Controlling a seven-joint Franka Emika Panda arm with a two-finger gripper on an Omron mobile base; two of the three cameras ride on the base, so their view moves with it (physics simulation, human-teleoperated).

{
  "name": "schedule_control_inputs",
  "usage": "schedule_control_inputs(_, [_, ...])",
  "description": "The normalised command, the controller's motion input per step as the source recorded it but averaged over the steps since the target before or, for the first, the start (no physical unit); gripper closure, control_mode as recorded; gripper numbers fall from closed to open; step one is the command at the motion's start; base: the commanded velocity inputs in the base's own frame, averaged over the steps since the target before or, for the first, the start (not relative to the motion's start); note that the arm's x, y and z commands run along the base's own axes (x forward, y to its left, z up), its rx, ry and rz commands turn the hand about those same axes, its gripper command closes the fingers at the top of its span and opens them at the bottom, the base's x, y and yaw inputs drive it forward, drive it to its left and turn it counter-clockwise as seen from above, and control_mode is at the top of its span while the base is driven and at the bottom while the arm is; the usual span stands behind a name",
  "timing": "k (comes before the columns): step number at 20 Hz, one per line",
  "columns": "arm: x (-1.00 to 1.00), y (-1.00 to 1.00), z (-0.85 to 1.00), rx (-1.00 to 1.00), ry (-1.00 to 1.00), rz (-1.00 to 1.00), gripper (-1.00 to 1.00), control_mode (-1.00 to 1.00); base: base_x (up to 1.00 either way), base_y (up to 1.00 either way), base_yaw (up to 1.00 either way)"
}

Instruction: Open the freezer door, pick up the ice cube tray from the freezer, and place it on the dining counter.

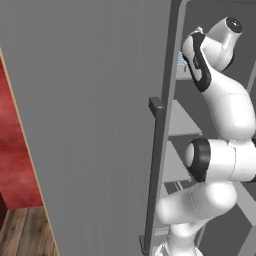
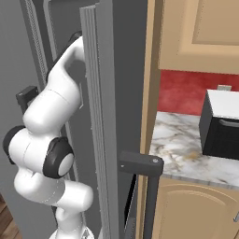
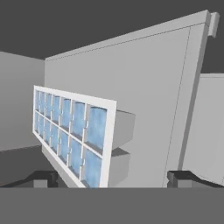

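The freezer door (image 1: 90, 125) stands swung open at the right, its dark bar handle (image 1: 156, 165) facing away from me. My arm reaches past the door's edge into the freezer (image 1: 220, 15), above its light grey shelves (image 1: 182, 125). In the hand view the ice cube tray (image 3: 70, 131), pale with blue cells, lies close ahead on a shelf and left of centre. My gripper (image 3: 113, 179) is open, its fingertips (image 3: 43, 178) set wide at either side of the tray's near end, not touching it. A sliver of the tray (image 1: 181, 60) shows beside the wrist. The dining counter is out of view.
The freezer's grey door (image 2: 95, 116) with its dark handle (image 2: 148, 186) stands close on the arm's right. Beyond it are tan cabinets (image 2: 200, 32), a marble wall countertop (image 2: 177, 140) with a black appliance (image 2: 219, 126), and a red backsplash. The freezer's grey walls (image 3: 144, 87) enclose the hand.
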Motion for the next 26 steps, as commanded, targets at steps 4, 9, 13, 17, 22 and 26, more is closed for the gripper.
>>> schedule_control_inputs(4, [0.08,-0.05,-0.06,0.00,0.00,0.00,-1.00,-1.00,0.00,0.00,0.00])
schedule_control_inputs(9, [0.03,-0.02,-0.04,0.00,0.04,0.00,-1.00,-1.00,0.00,0.00,0.00])
schedule_control_inputs(13, [0.01,0.00,-0.04,0.00,0.07,0.00,-1.00,-1.00,0.00,0.00,0.00])
schedule_control_inputs(17, [0.04,-0.01,-0.03,0.00,0.07,0.00,-1.00,-1.00,0.00,0.00,0.00])
schedule_control_inputs(22, [0.19,-0.02,-0.12,0.00,0.02,0.00,-1.00,-1.00,0.00,0.00,0.00])
schedule_control_inputs(26, [0.24,0.00,-0.26,0.00,0.00,0.00,-1.00,-1.00,0.00,0.00,0.00])
